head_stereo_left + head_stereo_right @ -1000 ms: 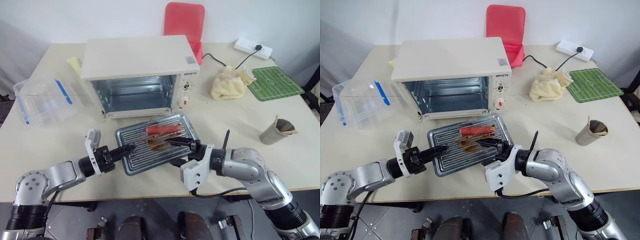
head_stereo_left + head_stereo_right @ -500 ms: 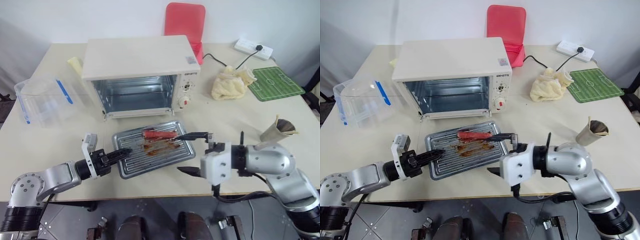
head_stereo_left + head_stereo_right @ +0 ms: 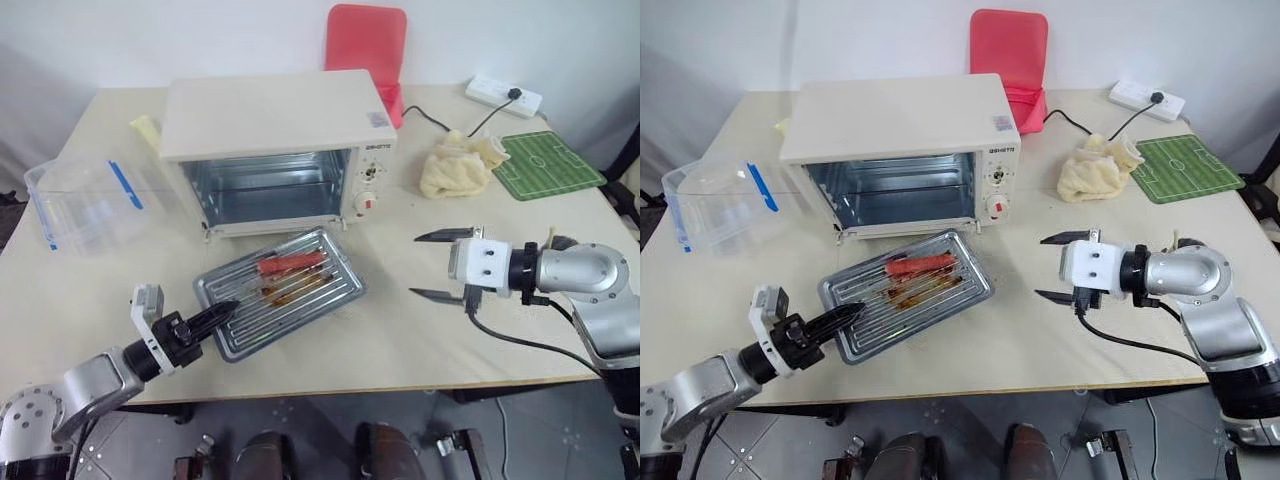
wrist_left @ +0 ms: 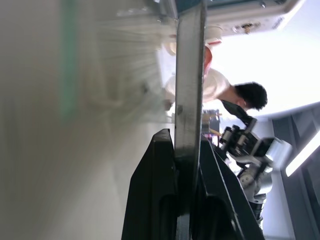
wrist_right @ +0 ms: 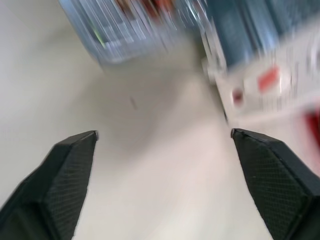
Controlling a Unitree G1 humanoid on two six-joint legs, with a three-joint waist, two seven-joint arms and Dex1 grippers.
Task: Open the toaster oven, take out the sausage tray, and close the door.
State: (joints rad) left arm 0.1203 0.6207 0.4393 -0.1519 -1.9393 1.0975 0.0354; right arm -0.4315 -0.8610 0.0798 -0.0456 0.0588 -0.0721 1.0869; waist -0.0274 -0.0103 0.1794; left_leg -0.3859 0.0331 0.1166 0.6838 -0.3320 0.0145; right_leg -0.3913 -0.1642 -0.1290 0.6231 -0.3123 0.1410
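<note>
The cream toaster oven (image 3: 270, 120) stands at the back of the table with its front open and its cavity (image 3: 265, 188) bare. I cannot make out the door. The silvery ribbed sausage tray (image 3: 300, 300) lies slanted on the table in front of the oven, with red sausages (image 3: 290, 264) and brown grease on it. My left gripper (image 3: 215, 317) is shut on the tray's near left corner, and the left wrist view shows the metal rim (image 4: 189, 100) between its fingers. My right gripper (image 3: 432, 265) is open in the air to the right of the tray, clear of it.
A clear plastic box (image 3: 85, 200) with a blue strip sits left of the oven. A red container (image 3: 365, 40) stands behind it. A cream cloth (image 3: 455, 165), a green mat (image 3: 550, 165) and a power strip (image 3: 503, 97) lie at the back right.
My right gripper has left the tray and swung away to the right, open. My left gripper has pulled its corner toward me and left, turning the tray askew.
</note>
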